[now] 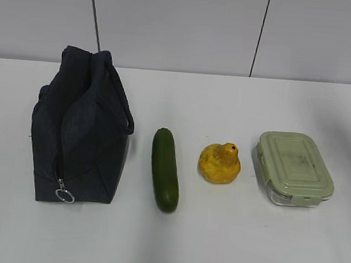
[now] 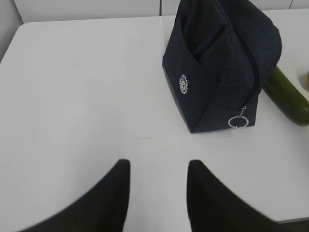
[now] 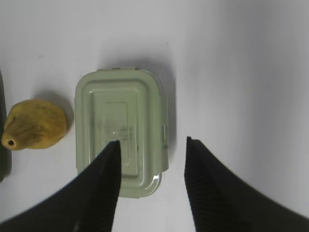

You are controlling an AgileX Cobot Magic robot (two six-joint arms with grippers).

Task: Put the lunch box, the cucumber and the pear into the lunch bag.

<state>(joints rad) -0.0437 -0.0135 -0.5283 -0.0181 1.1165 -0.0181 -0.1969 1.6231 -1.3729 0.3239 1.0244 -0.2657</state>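
1. Objects stand in a row on the white table (image 1: pixel 227 247): the lunch bag (image 1: pixel 80 135) at the left, then the cucumber (image 1: pixel 165 169), the pear (image 1: pixel 220 164) and the lunch box (image 1: pixel 294 168) at the right, each apart from its neighbour.
2. Nothing is in the bag yet. It looks zipped shut, with the ring pull (image 1: pixel 65 195) hanging at the near lower end of the zipper, so the step in hand is judged to be opening it or picking up the first item.
3. The right end effector (image 3: pixel 150 145) hangs open above the lunch box, one finger over the lid and the other over bare table just right of it, holding nothing. Only a dark part of that arm shows at the right edge of the exterior view.
4. The left end effector (image 2: pixel 158 166) is open and empty over bare table, near-left of the bag and well apart from it.
5. To grip the box well, the right end effector should shift left until its fingers straddle the box's narrow width evenly, then descend so they close on the clear side walls under the lid rim, not on the lid clips.
6. The left end effector should first catch the ring pull squarely and draw along the zipper line while the bag stays upright; pulling sideways would likely tip or drag the soft bag.
7. The box probably goes in first, flat on the bottom, leaving room for the cucumber and pear.
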